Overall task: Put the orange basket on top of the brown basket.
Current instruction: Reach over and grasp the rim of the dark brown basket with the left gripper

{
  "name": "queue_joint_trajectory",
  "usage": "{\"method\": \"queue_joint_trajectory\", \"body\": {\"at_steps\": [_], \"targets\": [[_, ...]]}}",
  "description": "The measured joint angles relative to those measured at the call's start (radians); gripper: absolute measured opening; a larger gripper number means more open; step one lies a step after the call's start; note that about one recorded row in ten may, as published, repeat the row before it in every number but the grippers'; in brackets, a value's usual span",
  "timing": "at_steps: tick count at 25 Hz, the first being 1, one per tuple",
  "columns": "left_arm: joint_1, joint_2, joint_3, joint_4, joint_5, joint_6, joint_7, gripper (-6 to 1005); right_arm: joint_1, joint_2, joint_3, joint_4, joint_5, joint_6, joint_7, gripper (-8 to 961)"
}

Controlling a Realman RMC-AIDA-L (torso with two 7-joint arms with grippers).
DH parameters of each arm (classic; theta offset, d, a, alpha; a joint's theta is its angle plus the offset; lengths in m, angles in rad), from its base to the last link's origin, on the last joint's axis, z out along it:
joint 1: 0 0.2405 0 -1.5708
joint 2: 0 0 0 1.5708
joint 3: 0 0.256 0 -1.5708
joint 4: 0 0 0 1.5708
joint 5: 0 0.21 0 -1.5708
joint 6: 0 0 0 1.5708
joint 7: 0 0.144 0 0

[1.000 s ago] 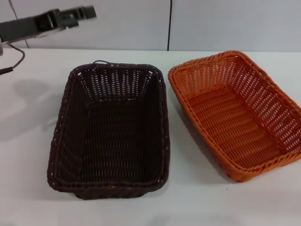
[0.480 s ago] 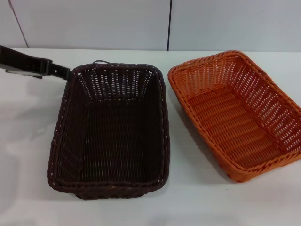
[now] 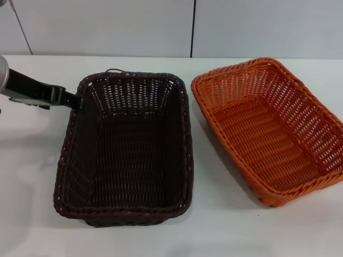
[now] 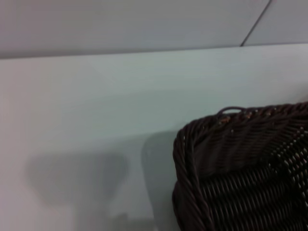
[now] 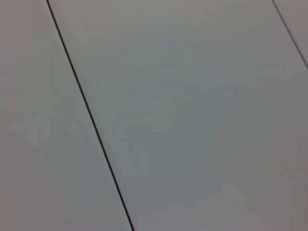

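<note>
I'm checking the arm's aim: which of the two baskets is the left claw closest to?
The brown basket: the left claw sits at its far left corner, while the orange basket lies apart on the robot's right, beside the brown one.

Looking like a lab/test setup, not a home: plain white bench (image 3: 32, 214) sitting w/ bare pale wall panels (image 3: 107, 27) running right behind it, one dark vertical seam (image 3: 193, 27) splitting them. No decor showing.
</note>
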Motion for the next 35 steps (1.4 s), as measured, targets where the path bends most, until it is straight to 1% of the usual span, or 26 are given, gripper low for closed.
{"method": "queue_joint_trajectory", "body": {"at_steps": [2, 6, 12, 15, 27, 33, 35], "targets": [[0.007, -0.005, 0.007, 0.007, -0.001, 0.0, -0.006, 848, 0.007, 0.0, -0.002, -0.001, 0.0, 0.004, -0.001, 617], [0.014, -0.006, 0.021, 0.038, -0.002, 0.009, -0.015, 846, 0.01, 0.0, -0.002, -0.001, -0.001, 0.005, -0.001, 614], [0.018, -0.007, 0.036, 0.131, -0.001, 0.047, -0.015, 842, 0.011, 0.0, -0.002, 0.001, -0.001, 0.005, -0.001, 611], [0.018, -0.008, 0.036, 0.149, -0.001, 0.056, -0.011, 841, 0.012, 0.0, -0.002, 0.002, -0.001, 0.008, -0.002, 610], [0.018, -0.007, 0.062, 0.155, 0.001, 0.071, -0.007, 834, 0.013, 0.002, -0.002, 0.002, -0.002, 0.053, -0.004, 603], [0.018, -0.006, 0.062, 0.153, 0.0, 0.068, -0.007, 575, 0.014, 0.002, -0.002, 0.002, -0.001, 0.055, -0.004, 600], [0.018, -0.006, 0.062, 0.153, 0.0, 0.068, -0.007, 434, 0.015, 0.001, -0.002, 0.002, -0.001, 0.058, -0.004, 599]]}}
